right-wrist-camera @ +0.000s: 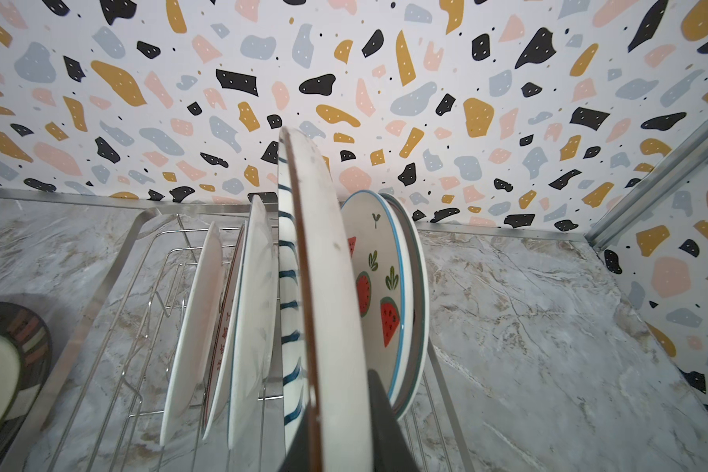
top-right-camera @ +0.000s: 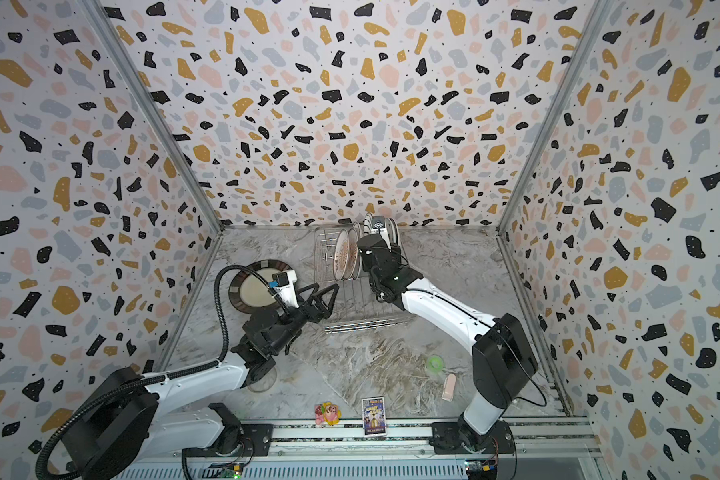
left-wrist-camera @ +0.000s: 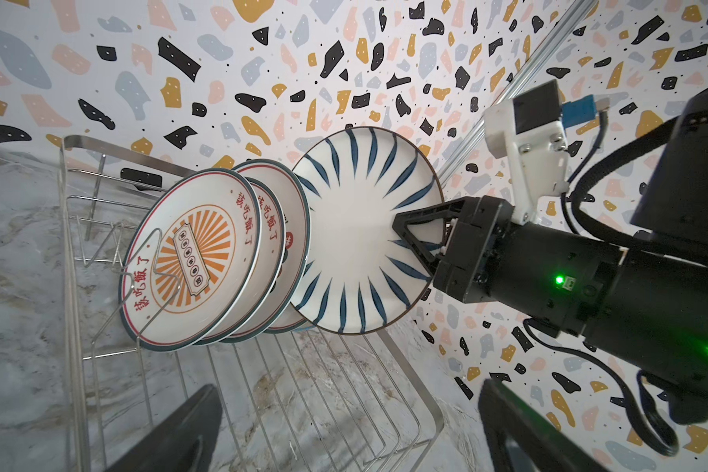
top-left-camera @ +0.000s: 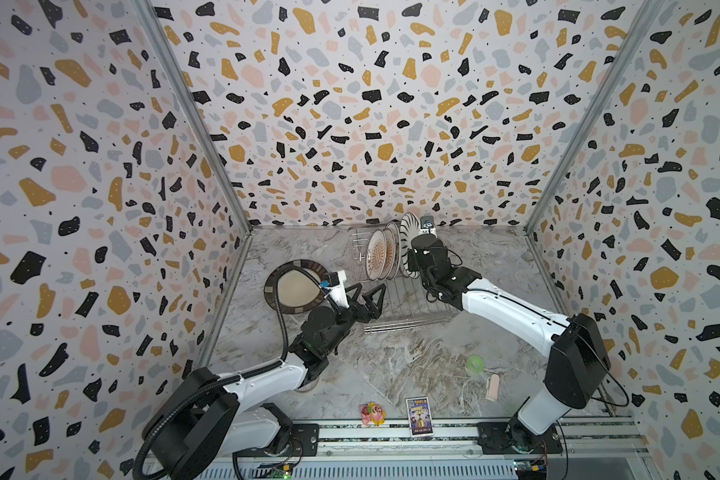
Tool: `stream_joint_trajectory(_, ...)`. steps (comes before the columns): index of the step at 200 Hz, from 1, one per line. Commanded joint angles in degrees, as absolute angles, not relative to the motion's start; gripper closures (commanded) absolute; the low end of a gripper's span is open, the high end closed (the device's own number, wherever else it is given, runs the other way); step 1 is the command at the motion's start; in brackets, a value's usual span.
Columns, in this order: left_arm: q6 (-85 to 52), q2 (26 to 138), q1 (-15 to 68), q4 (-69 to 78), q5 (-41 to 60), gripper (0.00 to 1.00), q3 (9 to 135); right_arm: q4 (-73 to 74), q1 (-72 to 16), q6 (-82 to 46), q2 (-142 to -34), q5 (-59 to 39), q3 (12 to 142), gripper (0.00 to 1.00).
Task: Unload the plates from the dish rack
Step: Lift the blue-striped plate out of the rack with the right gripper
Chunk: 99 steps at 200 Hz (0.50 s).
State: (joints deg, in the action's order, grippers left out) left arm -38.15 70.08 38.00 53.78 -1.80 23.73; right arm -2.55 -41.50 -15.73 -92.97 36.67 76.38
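Silver wire is forming the dish rack [top-left-camera: 408, 309], which is carrying perhaps six plates [right-wrist-camera: 258, 286] on edge. Left of the rack, a brown-rimmed plate [top-left-camera: 296, 291] is lying flat on the table [top-left-camera: 391, 365]. Above the rack, the right gripper [left-wrist-camera: 399, 224] is pinching the blue-striped plate [left-wrist-camera: 356, 184] by its rim, beside sunburst plates [left-wrist-camera: 189, 257] reading 该吃饭了 in red. At the rack's left side, the left gripper [top-left-camera: 364, 297] is hovering, fingers [top-left-camera: 376, 297] spread wide.
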Motion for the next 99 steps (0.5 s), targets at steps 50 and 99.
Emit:
stream_joint_trajectory(50, -38.36, 68.91, 39.01, 56.11, -1.93, 0.0, 23.88, 1.49, -41.57, -15.62, -79.35, 37.76, 69.89, 0.92)
stream_joint_trajectory(99, -38.22, 69.79, 39.88, 55.7, -1.26, 0.0, 24.96, 1.03, -39.97, -17.4, -71.83, 31.33, 64.37, 0.92)
